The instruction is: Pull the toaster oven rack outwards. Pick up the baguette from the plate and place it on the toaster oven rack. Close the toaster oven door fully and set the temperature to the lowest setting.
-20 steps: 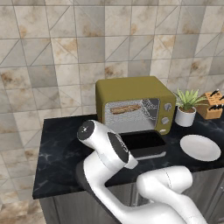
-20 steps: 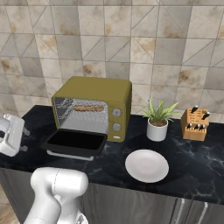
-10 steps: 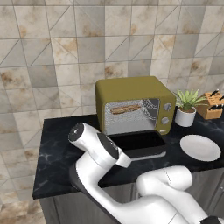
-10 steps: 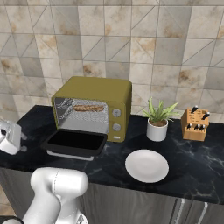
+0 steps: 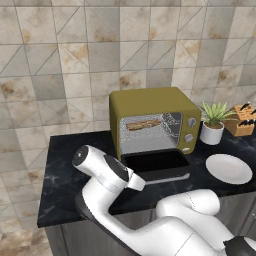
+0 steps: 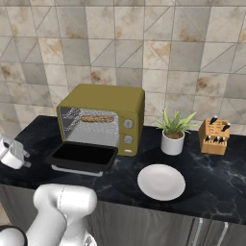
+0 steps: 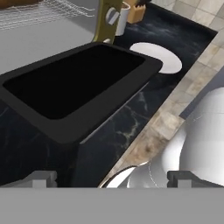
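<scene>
The baguette (image 5: pixel 143 124) already lies on the rack (image 6: pixel 96 124) inside the toaster oven (image 5: pixel 152 122); the plate (image 6: pixel 161 181) is bare. The door (image 6: pixel 82 157) hangs open, jaws released, so closing and the temperature knob (image 6: pixel 128 123) remain

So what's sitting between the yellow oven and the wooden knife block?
A small potted plant in a white pot stands on the counter between the toaster oven and the knife block. The right base view shows it best.

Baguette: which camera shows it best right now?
The right base view: the baguette lies unobstructed on the rack inside the open toaster oven. The left base view shows it at an angle. The hand view catches an edge at most.
</scene>
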You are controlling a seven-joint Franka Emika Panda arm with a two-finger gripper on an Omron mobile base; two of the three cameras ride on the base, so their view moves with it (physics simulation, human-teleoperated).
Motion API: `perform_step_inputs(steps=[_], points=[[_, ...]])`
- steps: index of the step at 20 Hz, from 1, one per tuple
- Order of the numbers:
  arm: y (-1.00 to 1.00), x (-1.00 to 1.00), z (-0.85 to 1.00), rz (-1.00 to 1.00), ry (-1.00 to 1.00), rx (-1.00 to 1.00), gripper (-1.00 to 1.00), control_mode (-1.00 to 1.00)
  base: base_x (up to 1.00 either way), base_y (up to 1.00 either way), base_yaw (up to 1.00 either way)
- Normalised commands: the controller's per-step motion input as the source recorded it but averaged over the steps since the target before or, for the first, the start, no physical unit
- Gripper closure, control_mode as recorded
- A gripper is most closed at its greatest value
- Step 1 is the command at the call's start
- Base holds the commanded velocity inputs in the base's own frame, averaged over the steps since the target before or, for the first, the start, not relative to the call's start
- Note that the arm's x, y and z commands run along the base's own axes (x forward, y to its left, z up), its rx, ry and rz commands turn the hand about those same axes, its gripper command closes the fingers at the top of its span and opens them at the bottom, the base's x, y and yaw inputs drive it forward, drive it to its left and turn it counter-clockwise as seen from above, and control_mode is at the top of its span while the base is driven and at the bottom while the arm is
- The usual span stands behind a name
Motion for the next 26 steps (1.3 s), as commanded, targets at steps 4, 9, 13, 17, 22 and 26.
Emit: perform_step_inputs(steps=[4, 9, 13, 17, 22, 26], points=[[0.0, 0.0, -0.38, 0.0, -0.01, -0.05, -1.0, -1.0, 0.0, 0.0, 0.0], [0.0, 0.02, -0.26, 0.0, -0.06, -0.01, -1.0, -1.0, 0.0, 0.0, 0.0], [0.0, 0.08, -0.19, 0.0, -0.09, 0.0, -1.0, -1.0, 0.0, 0.0, 0.0], [0.0, 0.14, -0.15, 0.0, -0.05, 0.0, -1.0, -1.0, 0.0, 0.0, 0.0], [0.0, 0.15, -0.17, 0.0, -0.01, 0.0, -1.0, -1.0, 0.0, 0.0, 0.0], [0.0, 0.17, -0.17, 0.0, 0.0, 0.0, -1.0, -1.0, 0.0, 0.0, 0.0]])
